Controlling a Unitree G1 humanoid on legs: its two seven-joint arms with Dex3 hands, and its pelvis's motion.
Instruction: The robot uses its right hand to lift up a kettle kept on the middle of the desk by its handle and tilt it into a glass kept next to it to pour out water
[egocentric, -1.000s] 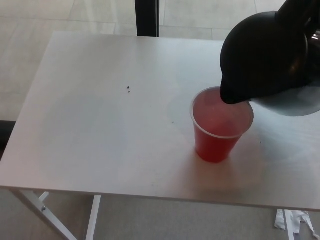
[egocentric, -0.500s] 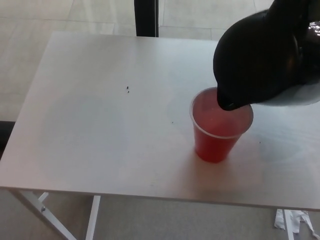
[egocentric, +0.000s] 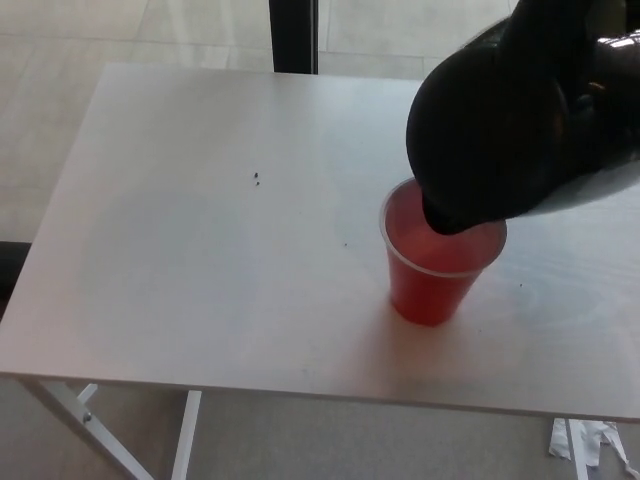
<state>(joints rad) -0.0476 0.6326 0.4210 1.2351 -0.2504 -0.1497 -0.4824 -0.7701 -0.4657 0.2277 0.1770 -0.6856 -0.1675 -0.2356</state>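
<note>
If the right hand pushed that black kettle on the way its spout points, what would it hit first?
Probably the red cup: the kettle hangs with its spout over the cup's mouth, so the rim likely comes first; depth is unclear.

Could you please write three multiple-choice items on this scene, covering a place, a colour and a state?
1. Where is the kettle's spout?
A. Over the cup's mouth
B. Far left of the table
C. Resting on the floor

2. What colour is the cup?
A. Blue
B. Red
C. Green

3. How is the kettle posed?
A. Standing upright on the table
B. Lying on its side on the table
C. Held in the air, tilted toward the cup

Answers:
1. A, the dark spout tip overlaps the cup's rim from above.
2. B, its wall and inside look red.
3. C, its body hangs above the table and leans down toward the cup.
</note>
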